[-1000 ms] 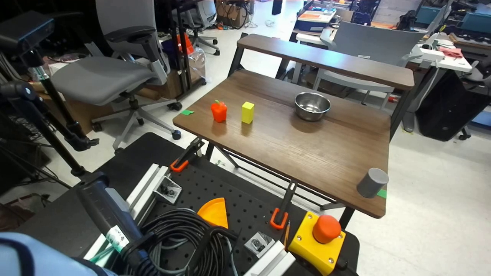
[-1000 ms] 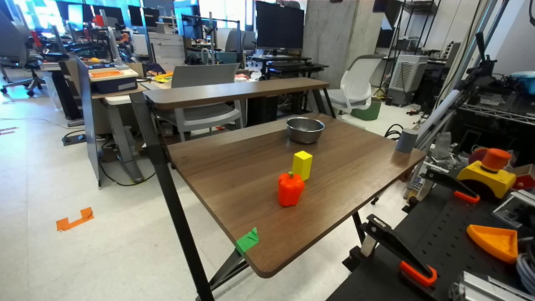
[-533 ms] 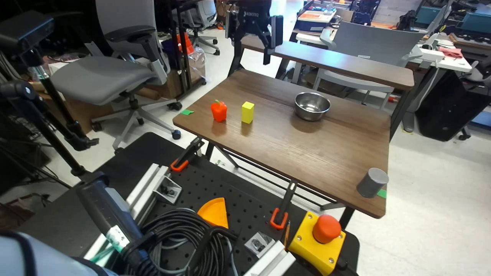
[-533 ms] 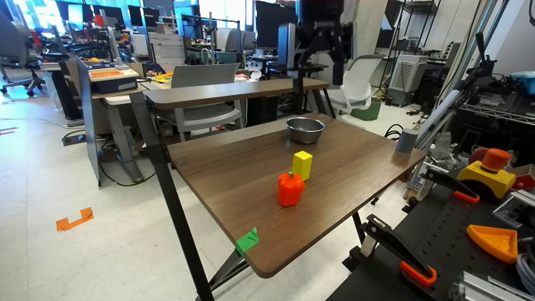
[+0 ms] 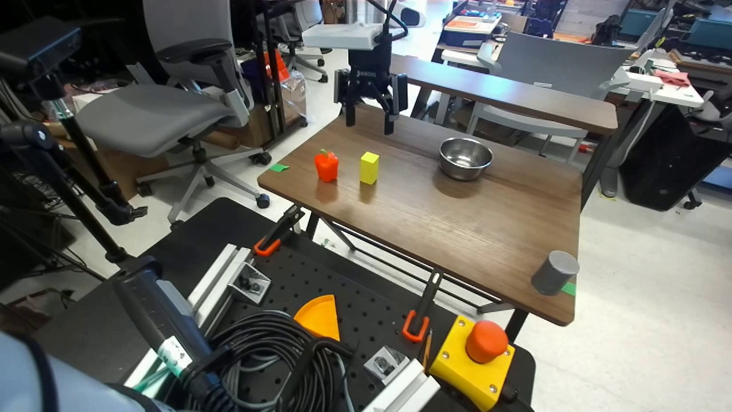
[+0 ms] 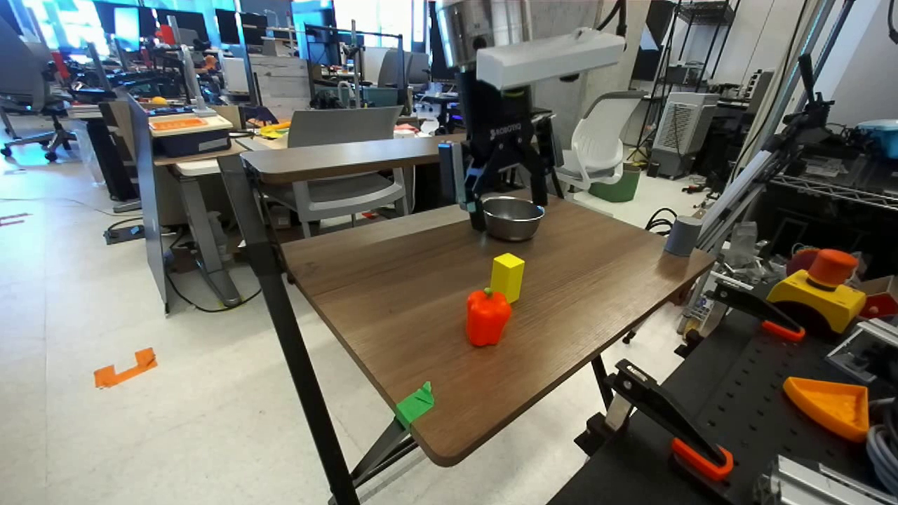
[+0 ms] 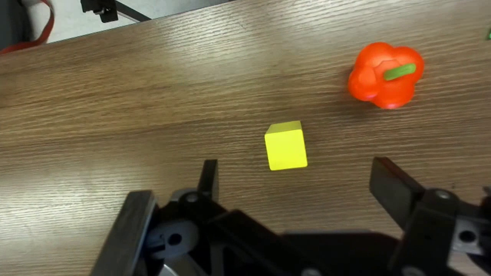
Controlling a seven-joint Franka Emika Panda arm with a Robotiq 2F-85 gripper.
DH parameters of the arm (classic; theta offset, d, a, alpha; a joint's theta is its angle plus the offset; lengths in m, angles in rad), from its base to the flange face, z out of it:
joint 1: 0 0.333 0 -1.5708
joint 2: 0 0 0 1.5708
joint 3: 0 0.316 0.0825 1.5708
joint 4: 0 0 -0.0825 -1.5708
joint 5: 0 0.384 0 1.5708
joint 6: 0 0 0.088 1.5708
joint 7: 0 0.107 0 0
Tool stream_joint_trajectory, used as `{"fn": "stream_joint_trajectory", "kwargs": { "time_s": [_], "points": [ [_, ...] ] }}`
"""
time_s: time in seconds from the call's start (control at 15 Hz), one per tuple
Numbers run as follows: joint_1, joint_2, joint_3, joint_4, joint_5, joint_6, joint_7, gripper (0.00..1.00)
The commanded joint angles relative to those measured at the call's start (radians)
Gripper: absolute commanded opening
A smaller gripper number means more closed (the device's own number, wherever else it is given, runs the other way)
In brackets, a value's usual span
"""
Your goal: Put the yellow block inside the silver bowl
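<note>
The end effector (image 5: 369, 121), absent from both exterior views one second earlier and near their upper edge half a second earlier, now hangs lower, over the tabletop (image 5: 492, 229). It is released: the fingers (image 7: 393, 189) stand spread, with nothing gripped. In the wrist view the yellow block (image 7: 287, 149) falls between the fingers from side to side but beyond the line of their tips; it stands upright on the tabletop, unmoved. Near it, and apart, stands the orange-red pepper (image 7: 385, 78). The silver bowl (image 6: 514, 223), likewise unmoved, lies well apart from the block; in an exterior view a finger overlaps its edge, seemingly by line of sight only. The grey cup (image 5: 555, 273) rests by a corner of the tabletop. The descent suggests an approach to the block, with grasp and transfer both to come; the next move probably calls for a shift toward the block and further lowering, clear of the pepper.
</note>
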State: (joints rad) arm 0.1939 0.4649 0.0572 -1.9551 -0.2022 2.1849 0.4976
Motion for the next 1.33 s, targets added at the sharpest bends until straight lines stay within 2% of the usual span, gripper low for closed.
{"fn": "stream_joint_trajectory", "kwargs": {
  "time_s": [0.0, 0.6, 0.67, 0.8, 1.0, 1.27],
  "points": [
    [0.047, 0.086, -0.048, 0.063, -0.037, 0.014, 0.035, 1.0],
    [0.103, 0.213, -0.106, 0.143, -0.049, -0.006, 0.05, 1.0],
    [0.108, 0.221, -0.107, 0.144, -0.049, -0.009, 0.05, 0.75],
    [0.114, 0.233, -0.108, 0.154, -0.043, -0.014, 0.047, 0.66],
    [0.116, 0.238, -0.109, 0.162, -0.035, -0.014, 0.048, 0.42],
    [0.091, 0.183, -0.092, 0.159, 0.006, -0.013, 0.026, 0.12]
  ]
}}
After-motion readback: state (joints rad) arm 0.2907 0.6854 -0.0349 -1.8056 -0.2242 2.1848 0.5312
